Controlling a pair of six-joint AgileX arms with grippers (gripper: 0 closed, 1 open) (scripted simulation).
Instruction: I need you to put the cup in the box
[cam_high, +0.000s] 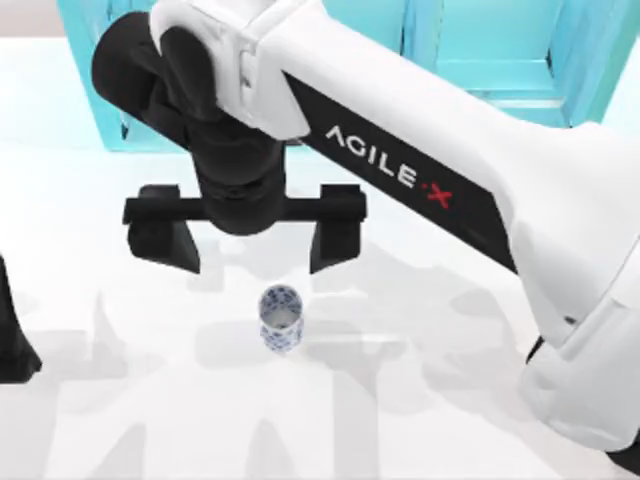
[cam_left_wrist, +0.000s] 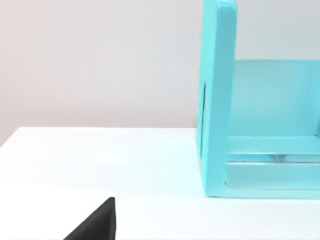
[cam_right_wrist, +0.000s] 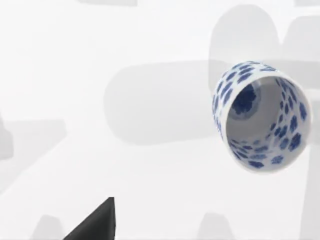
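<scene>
Turquoise shelf unit (cam_high: 480, 50) partly behind the right arm, cut by the frame's top edge.

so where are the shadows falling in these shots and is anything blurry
Top view: soft grey shadows of the arm lie across the white table around the cup, below the open right gripper. Right wrist view: a broad blurred-edged shadow sits beside the cup. Left wrist view: even light on the turquoise shelf unit, with hardly any shadow.

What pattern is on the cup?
Blue blotches on white on the cup, clearest in the right wrist view.
</scene>
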